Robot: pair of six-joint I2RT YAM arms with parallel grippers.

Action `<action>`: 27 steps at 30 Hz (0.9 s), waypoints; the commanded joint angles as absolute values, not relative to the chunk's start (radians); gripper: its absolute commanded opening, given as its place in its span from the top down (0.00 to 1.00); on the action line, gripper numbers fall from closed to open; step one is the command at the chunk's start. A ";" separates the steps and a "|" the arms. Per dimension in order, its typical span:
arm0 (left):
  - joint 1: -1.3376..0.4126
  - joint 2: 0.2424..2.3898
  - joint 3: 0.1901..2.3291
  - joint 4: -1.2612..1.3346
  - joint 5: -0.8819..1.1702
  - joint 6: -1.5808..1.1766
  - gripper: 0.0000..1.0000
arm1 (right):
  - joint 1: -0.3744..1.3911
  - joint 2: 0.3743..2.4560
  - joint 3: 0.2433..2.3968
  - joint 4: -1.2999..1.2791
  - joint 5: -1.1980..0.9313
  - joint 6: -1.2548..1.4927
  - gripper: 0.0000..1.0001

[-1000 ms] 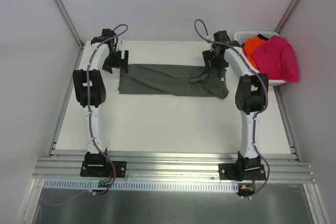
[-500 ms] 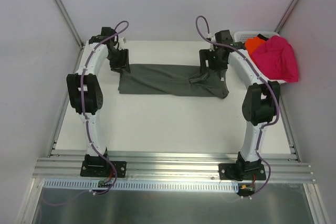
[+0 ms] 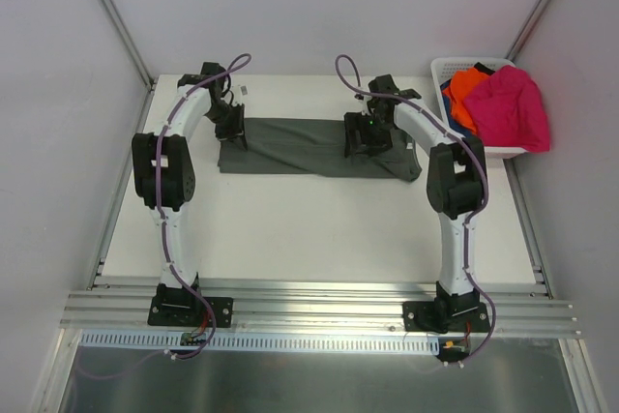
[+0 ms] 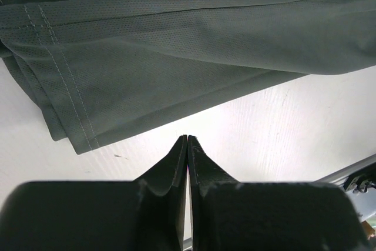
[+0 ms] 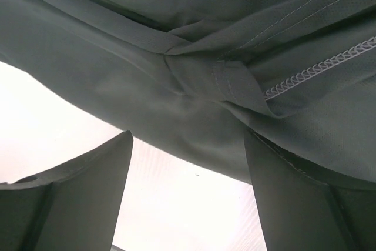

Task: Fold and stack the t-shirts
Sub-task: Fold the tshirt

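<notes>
One shirt out: the dark grey-green t-shirt lies across the far middle of the counter as a long flat band, folded lengthwise as it seems, with a bunched part near its right end
Three shirts waiting: the magenta-pink t-shirt is heaped on top of the white basket at the far right corner, the orange t-shirt is beside it in the basket, and a small bit of the blue t-shirt shows at the edge of the orange one; none of them is spread out
Left tool: clenched, its two fingers pressed flat together with nothing between them; it hangs just before the left hem of the grey-green shirt, and the cloth edge is near the tips, not in them
Right tool: released, fingers wide apart over the bunched seam near the right end of the same shirt, with no cloth held
Done so far: by my judgement only a first lengthwise fold of one shirt, and it is not tidy at the right end
Left to do: fold the band across into a compact packet, then take each shirt out of the basket, fold it and lay it on top — no stack exists yet
Stage: early, with the larger part of the work ahead
</notes>
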State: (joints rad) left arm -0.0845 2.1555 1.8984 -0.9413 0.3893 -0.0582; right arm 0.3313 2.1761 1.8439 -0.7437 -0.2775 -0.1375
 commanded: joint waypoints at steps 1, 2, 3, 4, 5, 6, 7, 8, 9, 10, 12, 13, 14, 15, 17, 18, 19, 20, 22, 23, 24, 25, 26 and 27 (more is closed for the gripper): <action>-0.081 2.169 1.908 -0.968 0.413 -0.058 1.00 | 0.322 2.174 1.885 -0.752 -0.282 -0.120 0.20; -0.081 2.171 1.910 -0.966 0.410 -0.060 0.99 | 0.321 2.180 1.885 -0.749 -0.282 -0.121 0.20; -0.081 2.171 1.911 -0.966 0.407 -0.061 0.94 | 0.318 2.186 1.887 -0.747 -0.279 -0.123 0.20; -0.081 2.169 1.913 -0.968 0.405 -0.058 0.85 | 0.316 2.201 1.897 -0.747 -0.275 -0.124 0.20; -0.081 2.166 1.913 -0.968 0.396 -0.057 0.75 | 0.313 2.212 1.907 -0.747 -0.275 -0.127 0.20; -0.081 2.166 1.911 -0.968 0.391 -0.057 0.68 | 0.313 2.221 1.919 -0.750 -0.270 -0.133 0.20; -0.081 2.161 1.907 -0.968 0.388 -0.055 0.61 | 0.311 2.242 1.934 -0.750 -0.267 -0.135 0.20; -0.080 2.161 1.904 -0.968 0.387 -0.055 0.50 | 0.310 2.253 1.962 -0.750 -0.261 -0.135 0.20; -0.081 2.158 1.901 -0.968 0.387 -0.055 0.48 | 0.311 2.263 1.980 -0.750 -0.255 -0.135 0.20; -0.081 2.158 1.896 -0.968 0.385 -0.055 0.46 | 0.311 2.273 1.997 -0.752 -0.255 -0.135 0.20; -0.081 2.157 1.891 -0.968 0.385 -0.057 0.43 | 0.311 2.299 2.040 -0.749 -0.252 -0.133 0.20; -0.081 2.155 1.890 -0.966 0.384 -0.057 0.43 | 0.313 2.307 2.051 -0.747 -0.249 -0.132 0.19; -0.081 2.152 1.888 -0.966 0.380 -0.055 0.41 | 0.316 2.322 2.062 -0.742 -0.247 -0.129 0.19; -0.081 2.148 1.888 -0.966 0.376 -0.054 0.38 | 0.318 2.330 2.081 -0.735 -0.248 -0.129 0.19; -0.081 2.143 1.885 -0.968 0.368 -0.049 0.30 | 0.321 2.355 2.111 -0.730 -0.247 -0.129 0.19; -0.081 2.140 1.882 -0.966 0.365 -0.046 0.20 | 0.321 2.361 2.144 -0.721 -0.239 -0.130 0.19; -0.081 2.135 1.876 -0.968 0.353 -0.046 0.16 | 0.327 2.367 2.161 -0.715 -0.238 -0.129 0.19; -0.081 2.134 1.873 -0.966 0.354 -0.046 0.15 | 0.330 2.373 2.180 -0.712 -0.235 -0.129 0.19; -0.081 2.131 1.861 -0.966 0.356 -0.043 0.14 | 0.340 2.390 2.235 -0.696 -0.236 -0.129 0.19; -0.081 2.129 1.858 -0.966 0.356 -0.043 0.15 | 0.345 2.394 2.250 -0.692 -0.235 -0.129 0.19; -0.081 2.132 1.853 -0.966 0.357 -0.044 0.15 | 0.351 2.398 2.262 -0.678 -0.229 -0.133 0.19; -0.081 2.134 1.853 -0.968 0.356 -0.046 0.15 | 0.360 2.402 2.287 -0.675 -0.229 -0.133 0.19; -0.083 2.135 1.856 -0.965 0.356 -0.048 0.15 | 0.364 2.405 2.295 -0.672 -0.230 -0.133 0.18; -0.086 2.137 1.859 -0.965 0.354 -0.045 0.15 | 0.371 2.407 2.299 -0.669 -0.232 -0.135 0.18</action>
State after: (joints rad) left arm -0.0841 2.1639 1.8606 -0.9474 0.3637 -0.0574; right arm 0.3408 2.4123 2.2330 -0.7036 -0.2394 -0.1352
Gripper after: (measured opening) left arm 0.851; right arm 0.815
